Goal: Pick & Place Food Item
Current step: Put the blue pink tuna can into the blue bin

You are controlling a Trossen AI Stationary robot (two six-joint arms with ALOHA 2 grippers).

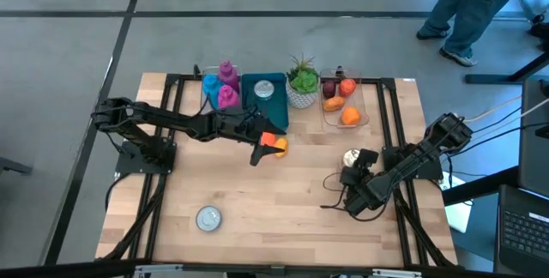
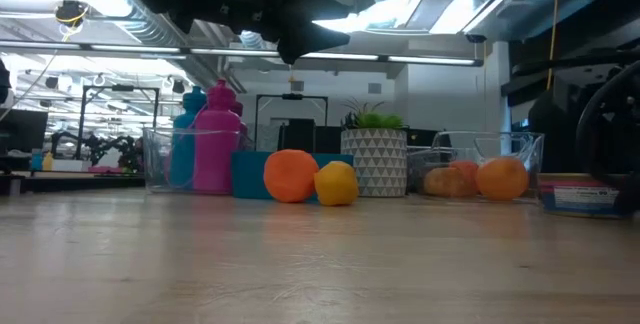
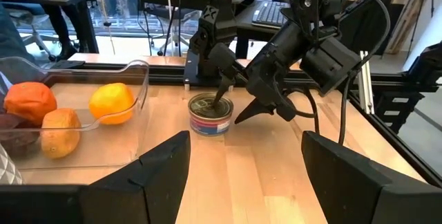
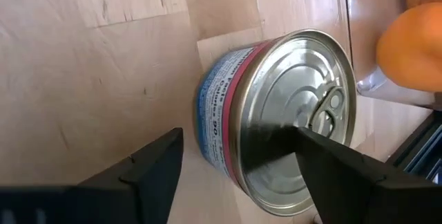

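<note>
The right gripper (image 4: 238, 165) stands open astride a round silver-lidded tin can (image 4: 276, 120), one finger hiding part of its lid. The left gripper (image 3: 245, 165) is open, empty.

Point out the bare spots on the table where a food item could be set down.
Bare wood lies between the small tin near the front edge and the right gripper at its can. The back edge is crowded: bottles, plant, fruit tray, with the left gripper over the two loose fruits.
</note>
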